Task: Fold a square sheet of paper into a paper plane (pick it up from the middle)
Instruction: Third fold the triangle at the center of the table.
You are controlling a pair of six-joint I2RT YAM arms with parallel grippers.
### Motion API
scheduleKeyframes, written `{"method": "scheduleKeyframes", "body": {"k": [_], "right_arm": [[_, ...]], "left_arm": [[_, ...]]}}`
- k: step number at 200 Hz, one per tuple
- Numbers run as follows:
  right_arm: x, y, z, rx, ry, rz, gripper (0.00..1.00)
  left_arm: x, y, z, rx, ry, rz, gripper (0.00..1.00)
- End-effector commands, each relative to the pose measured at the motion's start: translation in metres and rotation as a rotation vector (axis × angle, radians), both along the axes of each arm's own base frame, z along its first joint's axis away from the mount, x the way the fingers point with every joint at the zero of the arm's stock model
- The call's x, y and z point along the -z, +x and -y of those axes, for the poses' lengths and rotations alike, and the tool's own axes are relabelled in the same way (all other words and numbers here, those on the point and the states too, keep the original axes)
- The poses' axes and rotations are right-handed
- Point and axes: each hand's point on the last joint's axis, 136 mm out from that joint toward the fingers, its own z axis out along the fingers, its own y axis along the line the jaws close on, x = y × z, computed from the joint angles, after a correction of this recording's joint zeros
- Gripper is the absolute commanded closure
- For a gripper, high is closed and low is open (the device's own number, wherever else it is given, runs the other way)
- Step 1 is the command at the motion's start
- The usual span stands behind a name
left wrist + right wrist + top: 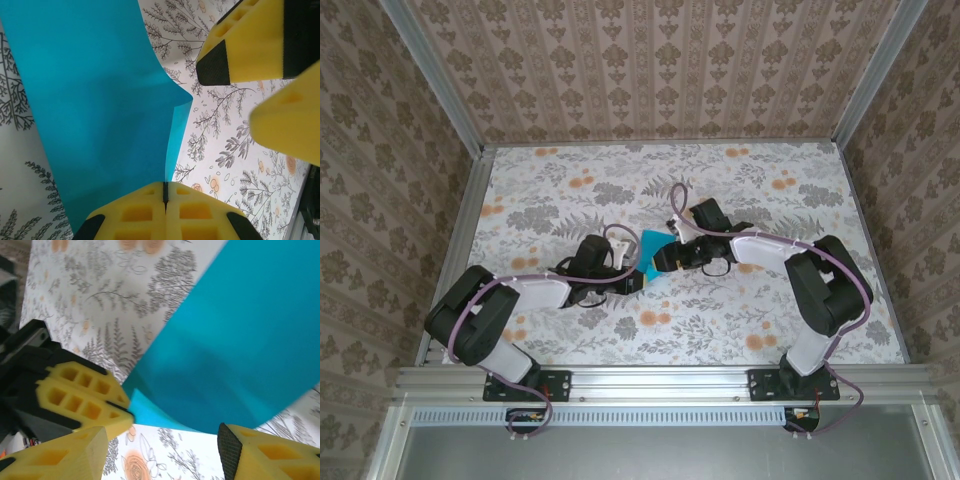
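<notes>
Fingers of my left gripper [165,192] were pinched shut on an edge of the square sheet of paper [90,100]; my right gripper [162,445] gaped empty close opposite, above the floral table [225,135].

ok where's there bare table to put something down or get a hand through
free: the far strip of table along the back wall, and the near patch between the left base and right base. crowded: the middle, where the left fingers pinch the teal paper and the right fingers stand open close by.
</notes>
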Motion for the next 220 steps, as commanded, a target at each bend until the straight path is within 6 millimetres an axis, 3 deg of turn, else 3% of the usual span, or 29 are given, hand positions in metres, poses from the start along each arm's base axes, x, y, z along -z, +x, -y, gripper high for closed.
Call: {"method": "scheduleKeyframes", "body": {"k": [1, 71, 116, 191, 220], "right_arm": [[-0.011, 0.010, -0.015, -0.092, 0.056, 0.094, 0.38], [-0.004, -0.002, -0.029, -0.282, 0.115, 0.097, 0.38], [0.001, -0.007, -0.032, -0.363, 0.127, 0.081, 0.44], [0.008, -0.005, -0.032, -0.392, 0.111, 0.095, 0.75], [0.014, 0.004, -0.030, -0.354, 0.073, 0.116, 0.89]], "left_arm": [[-0.006, -0.003, -0.002, 0.025, -0.027, 0.011, 0.97], [-0.014, -0.001, -0.009, 0.019, -0.055, 0.016, 0.97], [-0.014, 0.000, -0.012, 0.023, -0.055, 0.008, 0.97], [-0.017, 0.002, -0.015, 0.018, -0.058, 0.009, 0.96], [-0.023, 0.007, -0.017, -0.008, -0.056, 0.011, 0.89]]}}
